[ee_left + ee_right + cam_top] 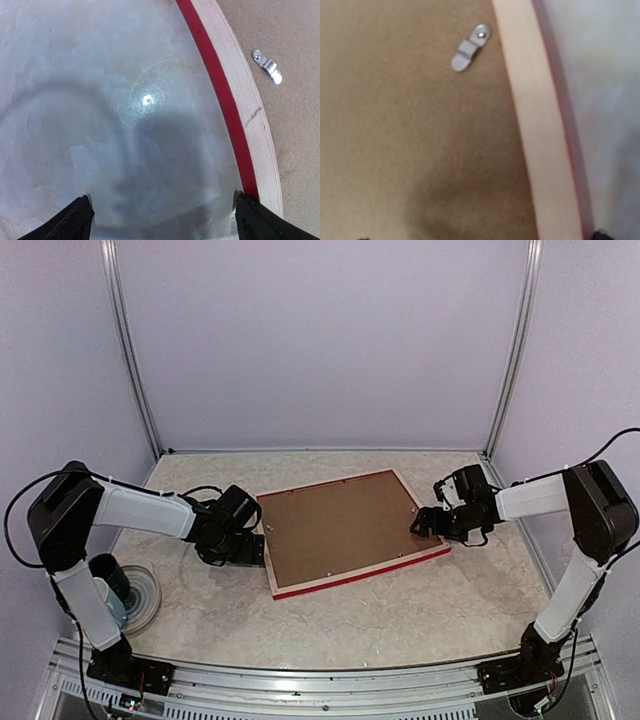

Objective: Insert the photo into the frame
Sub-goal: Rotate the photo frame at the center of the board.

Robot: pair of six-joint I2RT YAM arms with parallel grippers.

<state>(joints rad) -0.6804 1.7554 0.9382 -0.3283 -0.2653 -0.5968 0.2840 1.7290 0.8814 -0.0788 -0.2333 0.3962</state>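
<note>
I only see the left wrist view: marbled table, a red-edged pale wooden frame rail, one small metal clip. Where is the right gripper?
Observer: At the opposite, right rail of the thin rectangular wooden frame, the right gripper hangs open, holding nothing.
Operator: Any photo in sight?
Observer: None in any view; a brown cardboard backing board fills the frame.
Operator: More clips?
Observer: One silver metal clip by that right rail.

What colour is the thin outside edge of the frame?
Red; the frame edge shows best in the left wrist view.
</note>
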